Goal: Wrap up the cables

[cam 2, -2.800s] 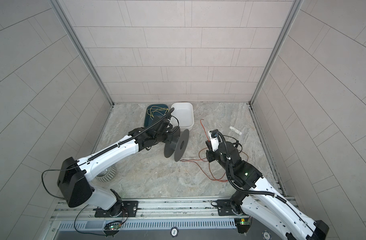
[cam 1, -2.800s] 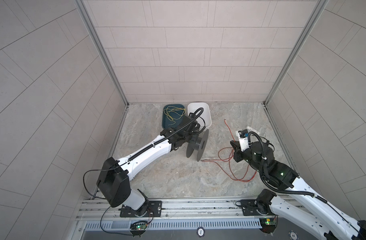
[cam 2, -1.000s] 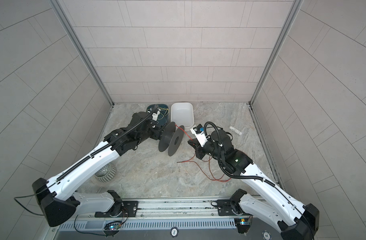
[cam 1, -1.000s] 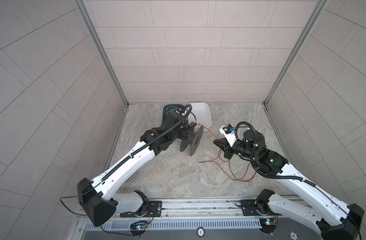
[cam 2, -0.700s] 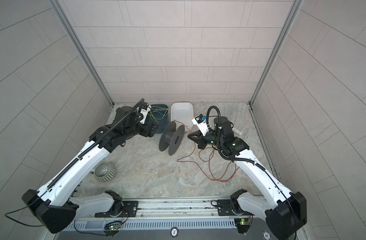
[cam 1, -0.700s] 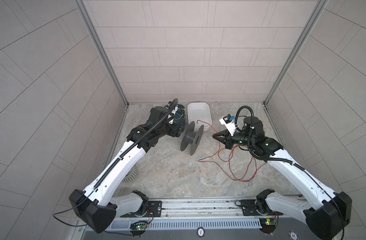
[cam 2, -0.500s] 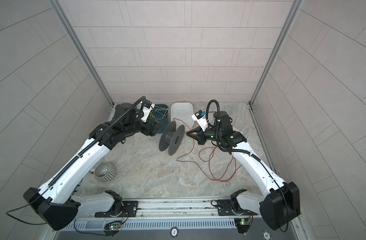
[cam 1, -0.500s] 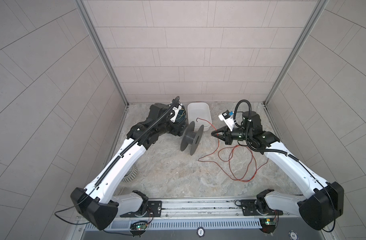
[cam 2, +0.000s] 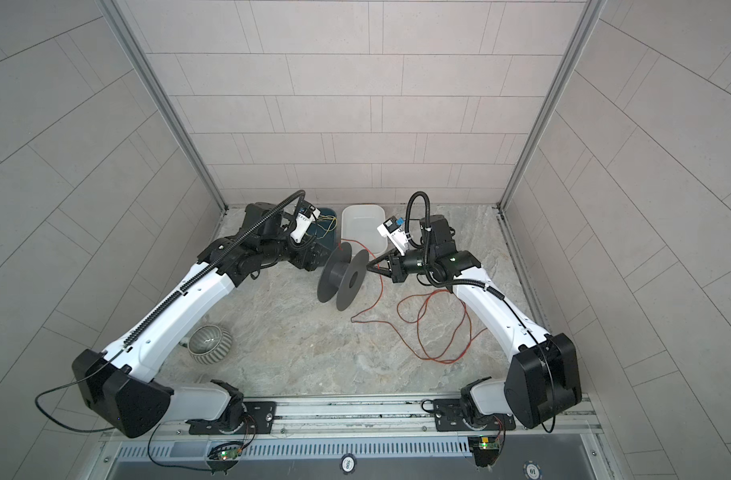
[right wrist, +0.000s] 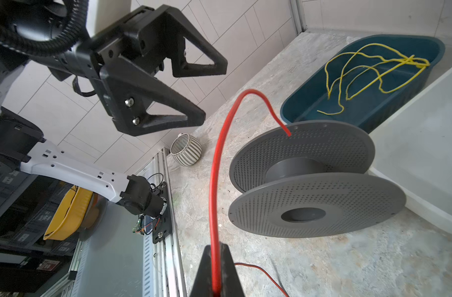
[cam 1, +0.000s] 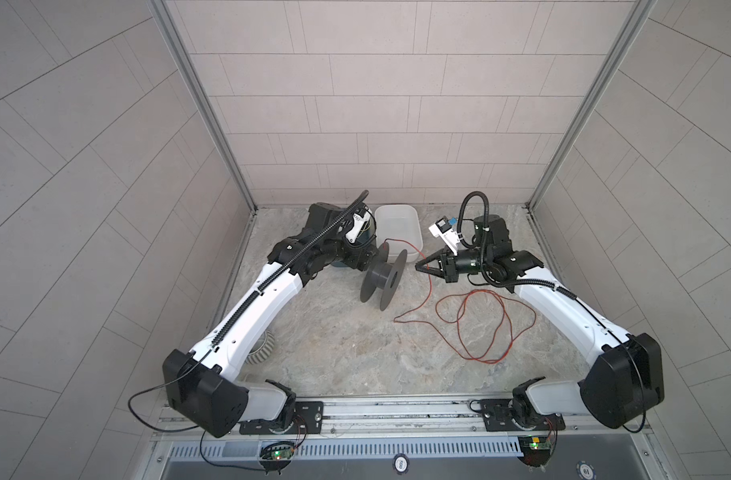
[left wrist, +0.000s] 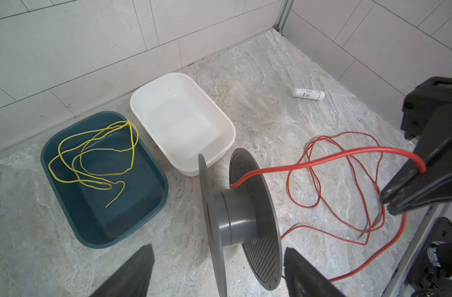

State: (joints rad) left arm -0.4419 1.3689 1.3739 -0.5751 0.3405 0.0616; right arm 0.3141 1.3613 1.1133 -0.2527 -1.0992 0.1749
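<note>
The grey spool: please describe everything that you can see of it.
The spool looks like dark grey plastic: two round discs full of small holes, joined by a smooth core that is bare. It stands on its disc edges on the stone-like floor, close to the white tub. The red wire ends at one disc.

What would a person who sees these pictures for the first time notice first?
Likely the red wire, pinched in the shut right gripper and arching to the grey spool standing on its rims in the middle. The rest lies in loose loops on the table right of the spool, and the open left gripper hovers left of it.
</note>
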